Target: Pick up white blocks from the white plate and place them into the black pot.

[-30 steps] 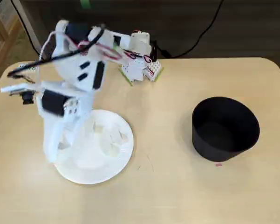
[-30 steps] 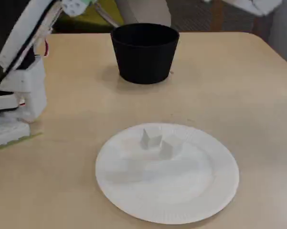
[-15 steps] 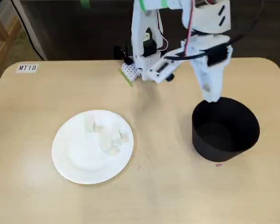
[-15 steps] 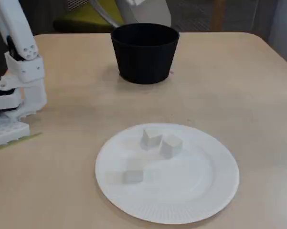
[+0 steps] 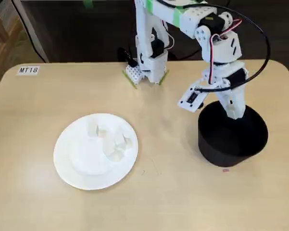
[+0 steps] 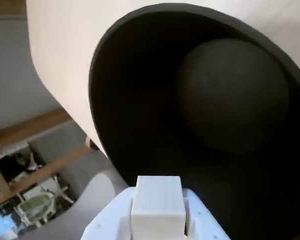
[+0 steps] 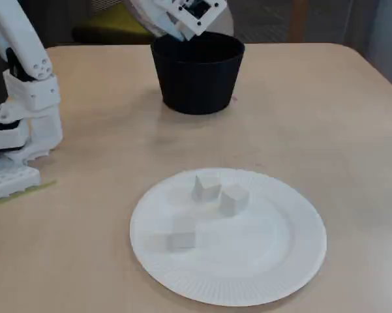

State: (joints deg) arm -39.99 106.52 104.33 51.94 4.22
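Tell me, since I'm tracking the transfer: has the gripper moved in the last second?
Yes. In a fixed view the gripper has swung from over the white plate rightward to the black pot, holding a white block above its mouth.

Three white blocks (image 7: 207,188) lie on the white plate (image 7: 274,274).

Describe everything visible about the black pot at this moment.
The black pot is a matte black cylinder with thin walls, no handles and a wide round mouth. It stands upright on the tan table, apart from the white plate. The wrist view shows a bare dark floor. The gripper holds a white block above its mouth.
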